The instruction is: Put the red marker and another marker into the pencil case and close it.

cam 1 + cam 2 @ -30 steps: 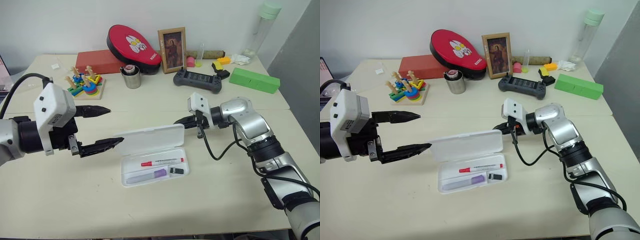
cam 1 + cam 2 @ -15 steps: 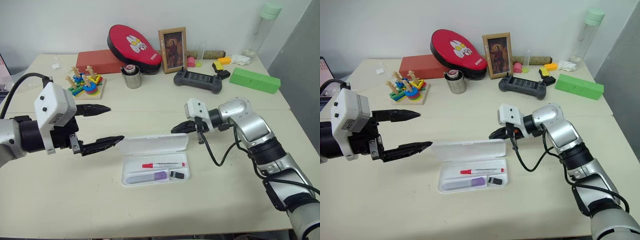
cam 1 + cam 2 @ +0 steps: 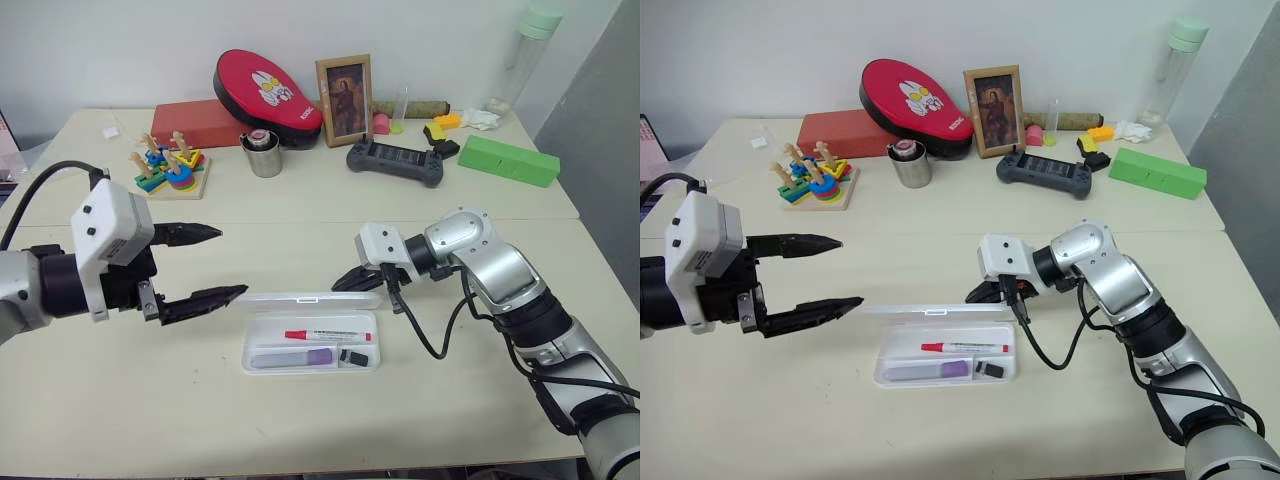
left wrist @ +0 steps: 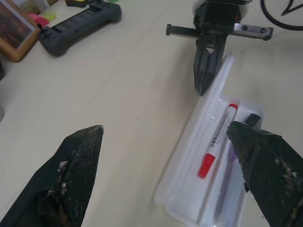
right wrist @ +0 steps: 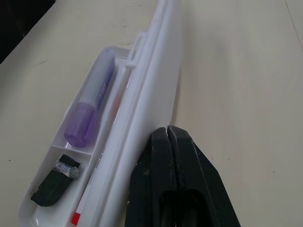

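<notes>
Closed end effector [image 5: 168, 142] against pencil case [image 5: 156, 90] lid, purple marker [image 5: 92, 106] inside

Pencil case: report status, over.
Left gripper jaws open, empty. Right gripper shut, behind the half-lowered lid. Red marker and purple marker inside pencil case. Nothing blocking.

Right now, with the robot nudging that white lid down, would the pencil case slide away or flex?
The pencil case looks like thin, light plastic on a smooth table, so it may well slide. Its half-lowered lid probably swings freely at the hinge. The shut right gripper presses from behind, while the open left gripper hovers near the other end, perhaps to brace it.
</notes>
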`<state>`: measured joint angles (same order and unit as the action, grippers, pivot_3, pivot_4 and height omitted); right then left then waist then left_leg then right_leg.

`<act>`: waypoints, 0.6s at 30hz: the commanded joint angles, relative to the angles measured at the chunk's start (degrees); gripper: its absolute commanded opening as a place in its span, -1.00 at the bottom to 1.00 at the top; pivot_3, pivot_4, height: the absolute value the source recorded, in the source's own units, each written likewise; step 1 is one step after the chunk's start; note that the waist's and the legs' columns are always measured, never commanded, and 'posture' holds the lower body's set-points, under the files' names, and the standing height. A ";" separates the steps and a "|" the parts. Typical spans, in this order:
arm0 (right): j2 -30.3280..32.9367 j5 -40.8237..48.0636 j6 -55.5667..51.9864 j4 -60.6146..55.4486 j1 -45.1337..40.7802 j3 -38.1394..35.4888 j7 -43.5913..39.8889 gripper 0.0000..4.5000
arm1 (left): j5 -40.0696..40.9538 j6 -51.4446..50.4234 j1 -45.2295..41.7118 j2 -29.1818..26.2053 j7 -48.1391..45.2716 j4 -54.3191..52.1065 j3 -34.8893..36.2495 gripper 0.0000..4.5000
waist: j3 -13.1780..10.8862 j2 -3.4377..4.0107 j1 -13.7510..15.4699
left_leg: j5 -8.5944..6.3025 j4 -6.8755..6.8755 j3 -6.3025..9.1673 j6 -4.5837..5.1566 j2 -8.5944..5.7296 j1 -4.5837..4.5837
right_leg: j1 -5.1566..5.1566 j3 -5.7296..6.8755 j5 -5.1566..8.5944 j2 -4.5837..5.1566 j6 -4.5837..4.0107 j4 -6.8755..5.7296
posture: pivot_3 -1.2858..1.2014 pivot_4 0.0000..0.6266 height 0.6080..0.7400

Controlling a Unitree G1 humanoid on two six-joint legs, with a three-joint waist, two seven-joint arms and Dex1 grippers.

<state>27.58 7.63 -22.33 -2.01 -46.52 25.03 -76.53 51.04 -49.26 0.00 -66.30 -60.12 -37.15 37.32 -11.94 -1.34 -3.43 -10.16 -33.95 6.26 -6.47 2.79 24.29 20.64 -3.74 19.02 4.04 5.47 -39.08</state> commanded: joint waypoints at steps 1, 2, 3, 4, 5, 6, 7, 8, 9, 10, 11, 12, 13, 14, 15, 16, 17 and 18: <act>-0.80 -0.02 -0.78 -2.77 -0.76 0.47 0.94 -0.99 | 2.66 -3.03 3.46 -2.43 -6.12 -3.12 6.87 1.00 | 0.00 0.00 -0.05 | 0.00 0.00 -0.01 0.00 0.00 0.00 | 0.00 -0.01 0.00 0.00 0.00 0.00 | 0.03 -0.52 1.00; -1.01 -0.05 -0.90 -2.80 -0.90 0.65 1.17 -0.99 | 3.11 -3.83 4.77 -2.93 -7.96 -3.74 8.33 1.00 | 0.00 0.00 -0.03 | 0.00 0.00 -0.01 0.00 0.00 0.00 | 0.00 -0.01 0.00 0.00 0.00 0.00 | 0.03 -0.52 1.00; -1.25 -0.16 -0.87 -2.73 -1.03 0.82 1.43 -0.99 | 2.95 -4.32 6.22 -3.52 -10.12 -4.32 9.63 1.00 | 0.00 0.00 -0.02 | 0.00 0.00 -0.01 0.00 0.00 0.00 | 0.00 -0.01 0.00 0.00 0.00 0.00 | 0.03 -0.52 1.00; -1.51 -0.25 -0.83 -2.60 -1.18 0.93 1.64 -0.99 | 2.54 -4.53 7.43 -4.07 -12.08 -4.73 10.61 1.00 | 0.00 0.00 -0.02 | 0.00 0.00 -0.01 0.00 0.00 0.00 | 0.01 0.00 0.00 0.00 0.00 0.00 | 0.03 -0.52 1.00; -1.83 -0.34 -0.79 -2.49 -1.36 1.04 1.93 -0.99 | 1.92 -4.47 8.67 -4.64 -14.23 -5.13 11.56 1.00 | 0.00 0.00 -0.03 | 0.00 0.01 -0.01 0.00 0.00 0.00 | 0.01 -0.01 0.00 0.00 0.00 0.00 | 0.03 -0.52 1.00; -2.18 -0.43 -0.72 -2.22 -1.60 1.09 2.23 -0.99 | 1.22 -4.07 9.39 -5.14 -15.59 -5.23 11.96 1.00 | 0.00 0.00 -0.02 | 0.00 0.01 -0.01 0.00 0.00 0.00 | 0.01 -0.01 0.00 0.00 0.00 0.00 | 0.03 -0.52 1.00; -2.39 -0.46 -0.69 -2.04 -1.75 1.12 2.45 -0.99 | 0.74 -3.69 9.88 -5.42 -16.43 -5.25 12.24 1.00 | 0.00 0.00 -0.02 | 0.00 0.00 -0.02 0.00 0.00 0.00 | 0.01 0.00 0.00 0.00 0.00 0.00 | 0.03 -0.52 1.00; -2.72 -0.58 -0.51 -1.67 -2.04 1.15 2.68 -0.99 | 0.73 -3.29 9.47 -5.78 -16.40 -4.95 11.90 1.00 | 0.00 0.00 -0.02 | 0.00 0.01 -0.01 0.00 0.00 0.00 | 0.02 0.00 0.00 0.00 0.00 0.00 | 0.03 -0.52 1.00; -3.02 -0.67 -0.57 -1.46 -2.29 1.16 2.85 -0.99 | 0.91 -2.90 8.69 -5.98 -15.88 -4.69 11.32 1.00 | 0.00 0.00 -0.01 | 0.00 0.01 -0.01 0.00 0.00 0.00 | 0.02 0.00 0.00 0.00 0.00 0.00 | 0.03 -0.52 1.00; -3.22 -0.75 -0.60 -1.40 -2.44 1.18 2.93 -0.99 | 1.08 -2.68 8.05 -6.05 -15.45 -4.56 10.84 1.00 | 0.00 0.00 -0.01 | 0.00 0.01 0.00 0.00 0.00 0.00 | 0.02 0.00 0.00 0.00 0.00 0.00 | 0.03 -0.52 1.00; -3.34 -0.81 -0.63 -1.37 -2.52 1.18 2.97 -0.99 | 1.18 -2.56 7.63 -6.08 -15.18 -4.50 10.51 1.00 | 0.00 0.00 -0.01 | 0.00 0.00 0.00 0.00 0.00 0.00 | 0.02 0.00 0.00 0.00 0.00 0.00 | 0.03 -0.52 1.00; -3.44 -0.83 -0.63 -1.40 -2.61 1.21 2.96 -0.99 | 1.27 -2.48 7.30 -6.04 -14.89 -4.49 10.11 1.00 | 0.00 0.00 -0.01 | 0.00 0.00 -0.01 0.00 0.00 0.00 | 0.02 -0.01 0.00 0.00 0.00 0.00 | 0.03 -0.52 1.00; -3.48 -0.76 -0.84 -1.82 -2.60 1.26 2.95 -0.99 | 1.32 -2.50 7.12 -5.82 -14.55 -4.71 9.72 1.00 | 0.00 0.00 -0.01 | 0.00 0.00 -0.01 0.00 0.00 0.00 | 0.01 0.00 0.00 0.00 0.00 0.00 | 0.03 -0.52 1.00; -3.54 -0.71 -0.93 -2.08 -2.64 1.33 2.89 -0.99 | 1.33 -2.48 7.00 -5.67 -14.31 -4.79 9.35 1.00 | 0.00 0.00 -0.01 | 0.00 0.00 -0.01 0.00 0.00 0.00 | 0.01 0.00 0.00 0.00 0.00 0.00 | 0.03 -0.52 1.00; -3.60 -0.75 -1.09 -2.40 -2.64 1.42 2.95 -0.99 | 1.33 -2.47 6.99 -5.51 -14.17 -4.89 9.15 1.00 | 0.00 0.00 -0.01 | 0.00 0.00 -0.01 0.00 0.00 0.00 | 0.01 0.00 0.00 0.00 0.00 0.01 | 0.03 -0.52 1.00; -3.64 -0.79 -1.20 -2.64 -2.64 1.49 2.99 -0.99 | 1.31 -2.48 7.01 -5.43 -14.11 -4.94 9.08 1.00 | 0.00 0.00 -0.01 | 0.00 0.00 -0.01 0.00 0.00 0.00 | 0.01 0.00 0.00 0.00 0.00 0.01 | 0.03 -0.52 1.00; -3.69 -0.80 -1.27 -2.76 -2.71 1.55 3.00 -0.99 | 1.35 -2.48 6.94 -5.44 -14.03 -4.90 8.98 1.00 | 0.00 0.00 -0.01 | 0.00 0.01 -0.01 0.00 0.00 0.00 | 0.02 -0.01 0.00 0.00 0.00 0.01 | 0.03 -0.52 1.00; -3.73 -0.79 -1.48 -3.02 -2.77 1.63 3.04 -0.99 | 1.41 -2.55 6.96 -5.46 -14.07 -4.89 9.09 1.00 | 0.00 0.00 -0.01 | 0.00 0.01 -0.01 0.00 0.00 0.00 | 0.03 0.00 0.00 0.00 0.00 0.01 | 0.03 -0.52 1.00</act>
<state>24.08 6.42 -23.43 -2.41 -48.33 26.65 -73.64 52.24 -52.29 7.40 -71.58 -74.34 -41.89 46.00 -11.94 -1.33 -3.44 -10.16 -33.94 6.25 -6.47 2.79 24.30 20.67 -3.75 19.02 4.03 5.46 -39.08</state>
